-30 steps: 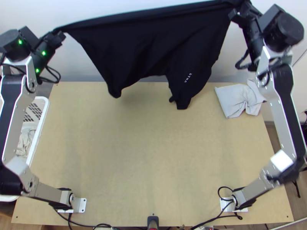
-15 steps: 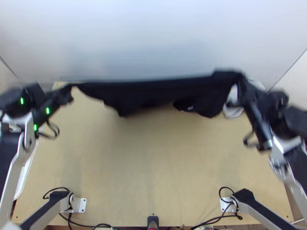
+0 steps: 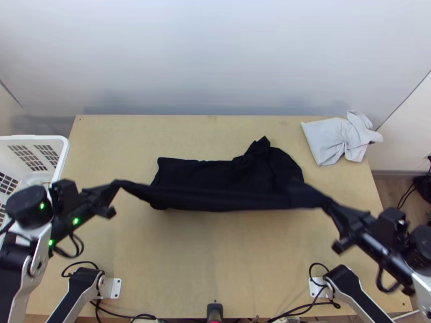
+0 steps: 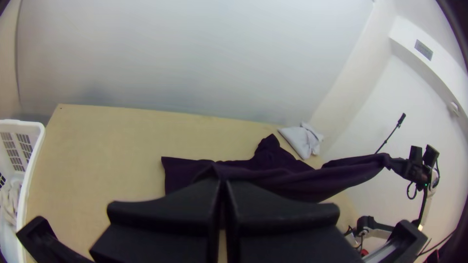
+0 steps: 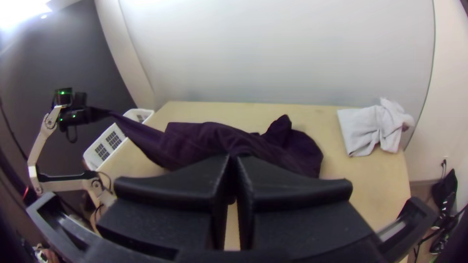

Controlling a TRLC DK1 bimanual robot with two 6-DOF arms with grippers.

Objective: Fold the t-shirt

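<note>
1. Right gripper (image 5: 233, 159): fingers together, clamped on a corner of the shirt.
2. Left gripper (image 4: 223, 181): likewise closed, on the opposite corner.
3. Shirt (image 3: 215, 200), black: near edge strung taut and raised between the 2 grippers; far part on the table (image 3: 215, 258), bunched toward the right. Step in hand, as judged: laying out, ahead of folding. Best handling: keep both corners level, draw them nearward at 1 even pace so the bunch pulls flat, lower, then release. Uneven pull would likely skew it.
4. Basket (image 3: 63, 156), white: beside the table, left.
5. Cloth (image 3: 326, 141), pale grey, rumpled: far right corner.
6. Writing: none legible on the shirt.
</note>
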